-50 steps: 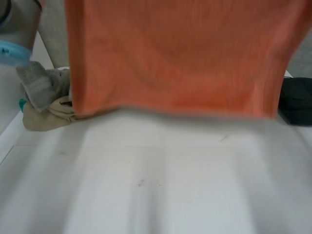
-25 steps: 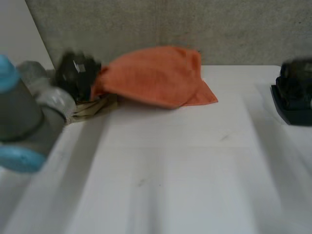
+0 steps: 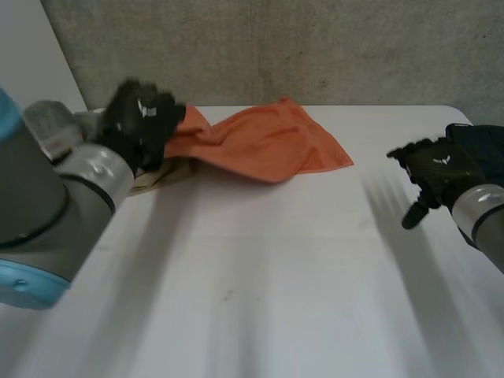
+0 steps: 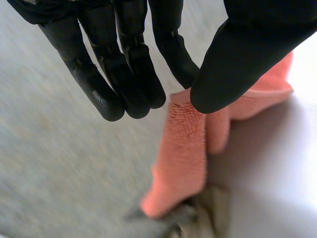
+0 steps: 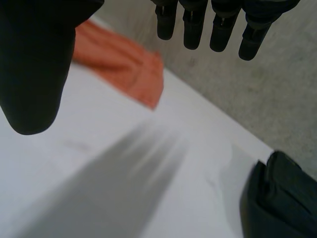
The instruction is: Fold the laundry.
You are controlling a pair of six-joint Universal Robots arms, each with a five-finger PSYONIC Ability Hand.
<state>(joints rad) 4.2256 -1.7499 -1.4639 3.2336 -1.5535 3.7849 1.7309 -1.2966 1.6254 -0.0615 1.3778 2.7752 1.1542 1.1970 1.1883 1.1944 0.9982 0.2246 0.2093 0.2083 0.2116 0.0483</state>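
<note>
- The left arm (image 3: 47, 213) is reaching in from the near left, over the white table (image 3: 260, 299);
- Midway out on the right, the right hand (image 3: 431, 169) is hovering over bare table, its fingers (image 5: 220, 25) spreading loosely and gripping nothing; the orange cloth (image 3: 268, 142) is lying well apart from it, further back and to the left;
- Further back, the left hand (image 3: 140, 122) is pinching the cloth's bunched left end between straight fingers and thumb (image 4: 247, 54); the rest of the cloth is lying rumpled on the table, trailing rightwards from that hand;
- A beige cloth (image 3: 157, 175) is lying just below the left hand; a dark object (image 3: 487, 135) is sitting at the far right.
</note>
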